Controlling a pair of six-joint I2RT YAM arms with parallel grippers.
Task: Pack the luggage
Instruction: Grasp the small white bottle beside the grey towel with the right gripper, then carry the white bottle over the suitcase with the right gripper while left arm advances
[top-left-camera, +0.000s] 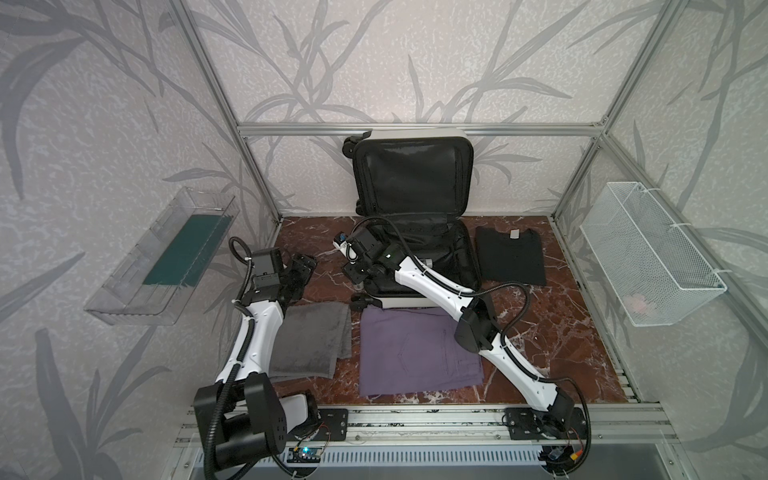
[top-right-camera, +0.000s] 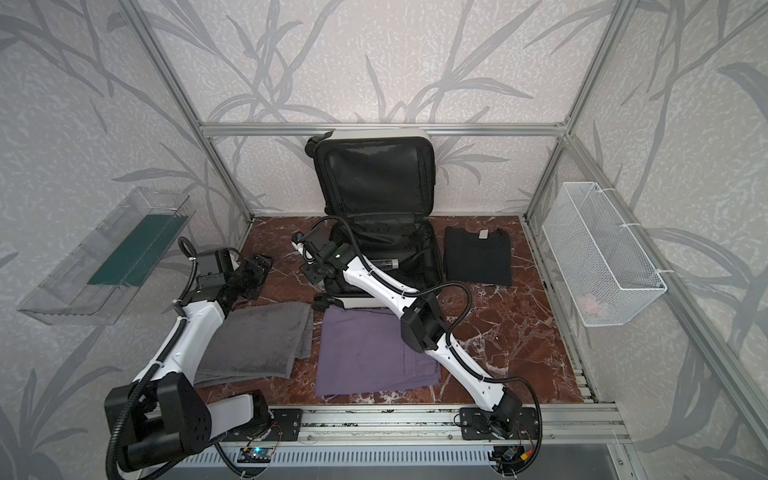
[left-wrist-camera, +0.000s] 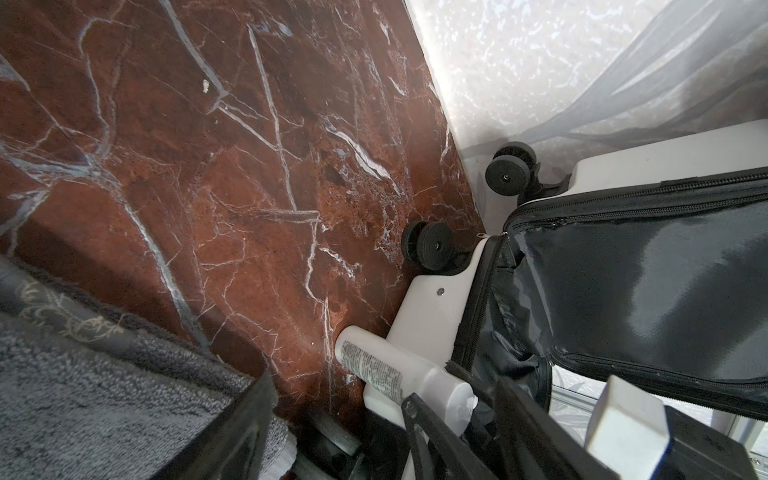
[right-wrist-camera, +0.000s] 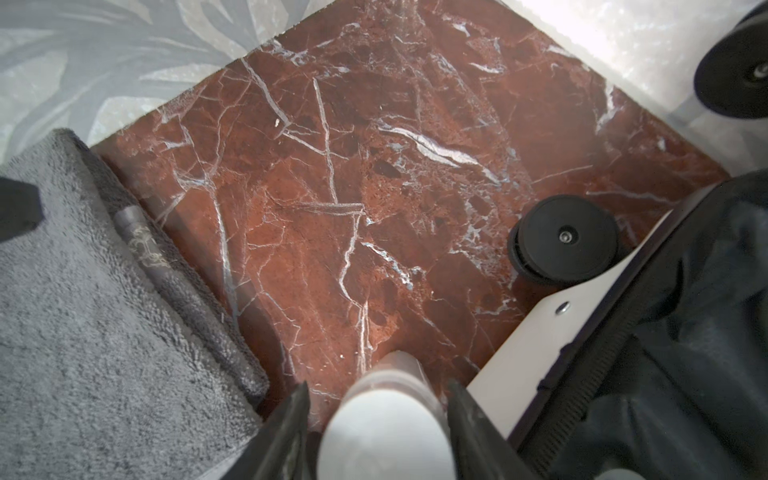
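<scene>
top views: high on the robot's side, angled down and away, far off; both hold the whole red-brown marble tabletop (top-left-camera: 561, 332) (top-right-camera: 498, 332), nearly identical pictures.
left wrist: low and near, looking across the tabletop's left rear toward the open white hard-shell suitcase (left-wrist-camera: 428, 316).
right wrist: nearer still, same patch, tilted down.
wrist overlap: folded grey terry towel (left-wrist-camera: 83, 395) (right-wrist-camera: 83, 311), black suitcase wheel (left-wrist-camera: 432, 245) (right-wrist-camera: 565, 237), same white marble veins.

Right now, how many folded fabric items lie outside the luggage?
3: grey towel front left, purple trousers front centre, black shirt right of the luggage. The right arm may hide more.
</scene>
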